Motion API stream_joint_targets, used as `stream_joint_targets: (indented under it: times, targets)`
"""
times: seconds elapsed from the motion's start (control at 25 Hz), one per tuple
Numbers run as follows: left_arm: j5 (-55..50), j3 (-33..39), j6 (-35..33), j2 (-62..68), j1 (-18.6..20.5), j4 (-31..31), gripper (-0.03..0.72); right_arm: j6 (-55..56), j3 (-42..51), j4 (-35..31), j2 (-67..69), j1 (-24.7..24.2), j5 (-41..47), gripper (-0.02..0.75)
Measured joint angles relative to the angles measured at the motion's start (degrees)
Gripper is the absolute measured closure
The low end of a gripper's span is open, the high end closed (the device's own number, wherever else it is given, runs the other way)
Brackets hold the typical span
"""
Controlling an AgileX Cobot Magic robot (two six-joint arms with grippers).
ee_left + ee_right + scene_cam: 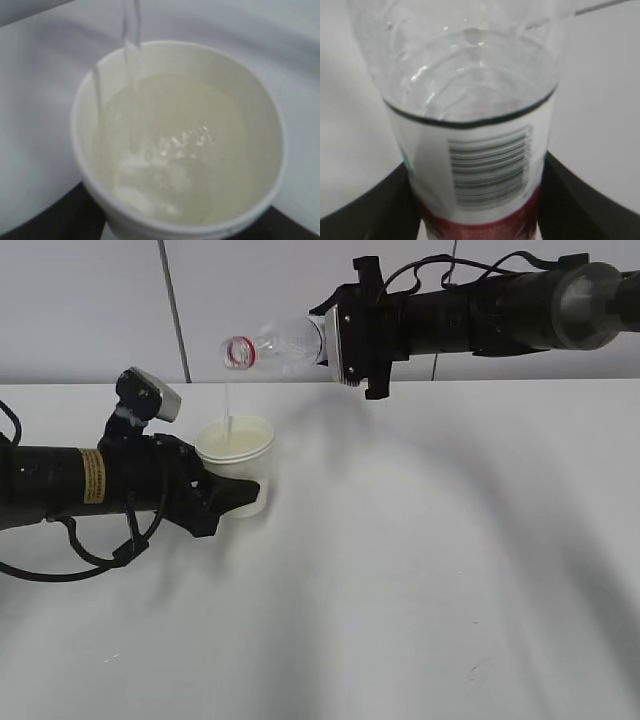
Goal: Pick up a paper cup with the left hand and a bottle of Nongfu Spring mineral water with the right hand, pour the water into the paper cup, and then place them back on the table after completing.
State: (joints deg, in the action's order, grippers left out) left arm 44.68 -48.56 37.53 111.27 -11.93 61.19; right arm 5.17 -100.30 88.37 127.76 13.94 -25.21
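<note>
My left hand's gripper is shut on the white paper cup and holds it upright just above the table. The cup fills the left wrist view and holds clear water. My right hand's gripper is shut on the Nongfu Spring bottle, tipped on its side with its red-ringed mouth to the left above the cup. A thin stream of water falls from the mouth into the cup. In the right wrist view the bottle shows its barcode label between black fingers.
A grey wall with a dark vertical seam stands behind the table. The left arm's cable loops over the table at the left. Shadows of both arms lie on the tabletop.
</note>
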Motion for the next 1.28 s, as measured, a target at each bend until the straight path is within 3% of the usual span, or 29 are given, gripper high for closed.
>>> stream_joint_targets:
  times: [0.2, 0.52, 0.72, 0.92, 1.28]
  targets:
    - [-0.1, 0.0, -1.5, 0.0, 0.8, -2.5, 0.293, 22.7, 0.0, 5.2, 0.0, -0.1, -1.4, 0.29]
    - [-0.2, 0.0, -3.1, 0.0, 1.2, -3.4, 0.293, 48.9, 0.4, 7.6, 0.0, -4.1, -21.2, 0.29]
    - [0.4, 0.0, -3.5, 0.2, 1.3, -3.4, 0.293, 51.9, 4.5, 3.2, 0.0, -7.1, -30.7, 0.29]
    - [4.5, 0.7, -5.6, 2.8, 1.3, -3.5, 0.293, 51.5, 9.4, 0.6, 0.0, -7.7, -31.7, 0.29]
    - [7.9, 1.1, -9.7, 6.0, 1.3, -3.5, 0.293, 40.9, 19.4, -11.0, 0.0, -8.1, -32.0, 0.29]
